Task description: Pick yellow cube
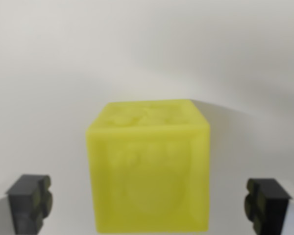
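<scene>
Tool spread wide around upright, squarely facing yellow cube.

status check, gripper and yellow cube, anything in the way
Gripper open, fingers clear of the cube on both sides. Yellow cube centred between them, on white surface, not grasped. Nothing in the way.
</scene>
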